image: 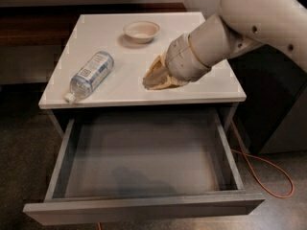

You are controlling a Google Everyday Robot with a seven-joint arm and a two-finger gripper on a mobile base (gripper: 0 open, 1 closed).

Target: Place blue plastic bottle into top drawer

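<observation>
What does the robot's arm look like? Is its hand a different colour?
The arm is fat, smooth and creamy white, built from rounded tube pieces with a few small dark dots. A thin tan line circles the wrist. Yes: the gripper at its tip, over the white tabletop, is a yellowish tan.

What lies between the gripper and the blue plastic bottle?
Only bare white tabletop separates the gripper from the blue plastic bottle, in the camera view.
</observation>
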